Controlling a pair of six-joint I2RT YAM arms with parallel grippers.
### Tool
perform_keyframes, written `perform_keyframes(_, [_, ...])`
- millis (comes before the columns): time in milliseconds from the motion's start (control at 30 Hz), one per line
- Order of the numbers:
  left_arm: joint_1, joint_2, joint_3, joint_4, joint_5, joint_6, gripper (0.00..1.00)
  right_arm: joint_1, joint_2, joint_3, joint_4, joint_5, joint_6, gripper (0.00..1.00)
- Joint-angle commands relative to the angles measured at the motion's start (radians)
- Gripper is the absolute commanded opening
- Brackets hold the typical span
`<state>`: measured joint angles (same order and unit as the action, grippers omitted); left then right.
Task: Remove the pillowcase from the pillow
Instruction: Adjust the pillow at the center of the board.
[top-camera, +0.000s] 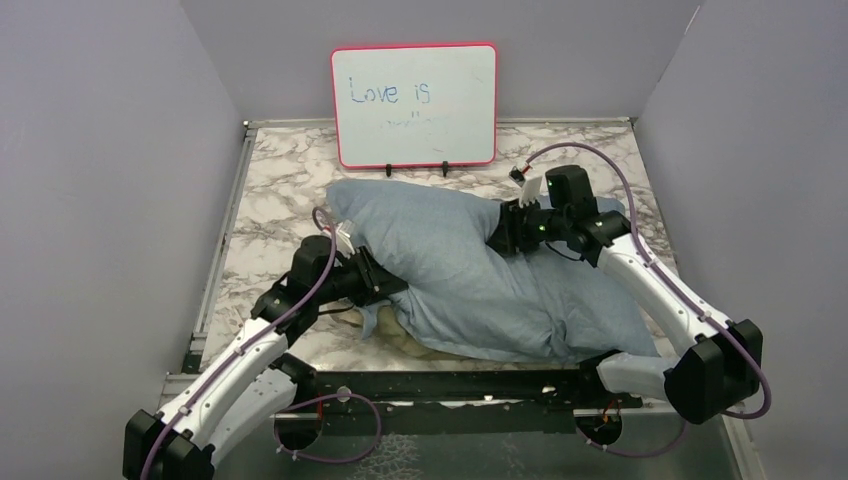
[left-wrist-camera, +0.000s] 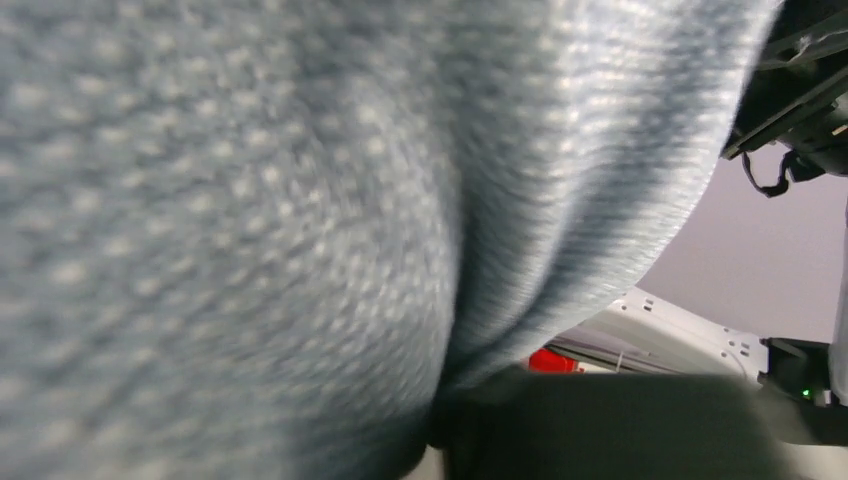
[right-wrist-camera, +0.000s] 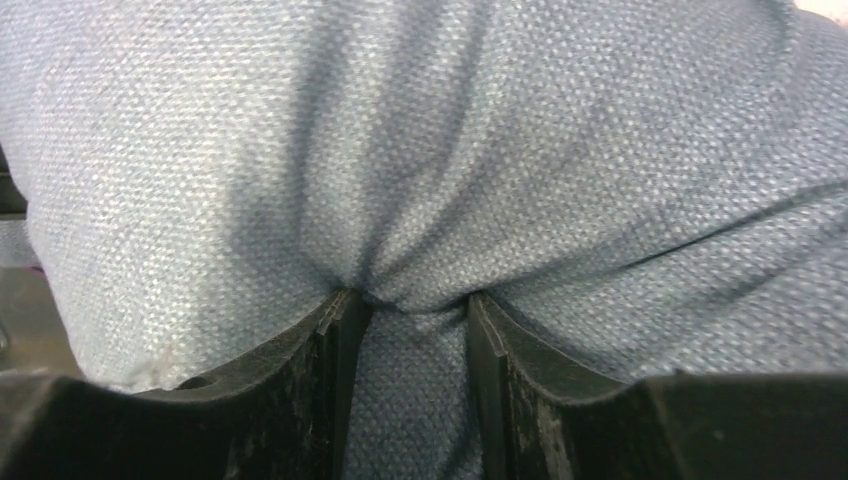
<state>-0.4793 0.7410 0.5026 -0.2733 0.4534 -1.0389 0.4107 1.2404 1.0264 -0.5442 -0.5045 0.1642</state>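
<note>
As I read it, the job has hardly begun. The pillowcase (top-camera: 470, 270) wraps the pillow all over, a plump blue-grey bulk lying across the middle of the marble surface (top-camera: 280, 190), and no white pillow shows for certain. At the near left edge a pale cream patch (top-camera: 400, 335) peeks from under the cloth, but I cannot tell whether it is bare pillow or the other face of the case. The right jaws sit on top of the bulk toward its far right side. The right wrist view shows them grasping the pillowcase: a fold is gathered between the 2 black fingers (right-wrist-camera: 335, 400), with creases running into the pinch. The left jaws press into the near left side of the bulk. The left wrist view shows only blurred cloth and a dark shape at the bottom, likely 1 finger (left-wrist-camera: 600, 420), so I cannot tell whether they hold anything. Nearly everything is left to do: find the open end, hold the pillow back and draw the case off. A red-framed whiteboard (top-camera: 414, 105) reading "Love is" stands at the far edge, just behind the pillow, and could be knocked if the cloth is pulled that way. Grey walls (top-camera: 100, 200) close in on 3 sides. The right arm's purple cable (top-camera: 600, 160) loops above the far right corner of the case, where it may snag.
</note>
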Motion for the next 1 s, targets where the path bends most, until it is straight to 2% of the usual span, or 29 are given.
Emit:
perform_keyframes(0, [-0.023, 0.038, 0.081, 0.21, -0.199, 0.03, 0.09, 0.033, -0.011, -0.073, -0.123, -0.226, 0.046, 0.46])
perform_keyframes(33, [-0.029, 0.049, 0.094, 0.213, -0.203, 0.039, 0.01, 0.034, -0.016, -0.076, -0.119, -0.224, 0.049, 0.44])
perform_keyframes(133, [-0.062, 0.076, 0.161, 0.206, -0.213, 0.112, 0.0, 0.034, -0.037, -0.072, -0.109, -0.199, 0.059, 0.41])
perform_keyframes(233, [-0.102, 0.113, 0.289, 0.163, -0.236, 0.233, 0.0, 0.033, -0.071, -0.053, -0.095, -0.174, 0.066, 0.38])
perform_keyframes(533, [-0.116, 0.371, 0.847, -0.133, -0.311, 0.701, 0.0, 0.033, -0.142, -0.021, -0.028, -0.287, 0.074, 0.36])
perform_keyframes(667, [-0.069, 0.471, 1.067, -0.241, -0.348, 0.828, 0.0, 0.033, -0.168, 0.015, -0.059, -0.244, 0.048, 0.39])
perform_keyframes(733, [-0.036, 0.493, 1.11, -0.257, -0.357, 0.86, 0.0, 0.034, -0.187, 0.051, -0.079, -0.173, 0.042, 0.45])
perform_keyframes(833, [0.021, 0.504, 1.128, -0.279, -0.293, 0.911, 0.0, 0.033, -0.198, 0.126, -0.111, -0.031, 0.026, 0.58])
perform_keyframes(900, [0.04, 0.492, 1.117, -0.289, -0.24, 0.933, 0.0, 0.033, -0.199, 0.169, -0.128, 0.125, 0.03, 0.73])
perform_keyframes(967, [0.049, 0.471, 1.09, -0.294, -0.202, 0.948, 0.0, 0.033, -0.187, 0.207, -0.143, 0.306, 0.042, 0.83])
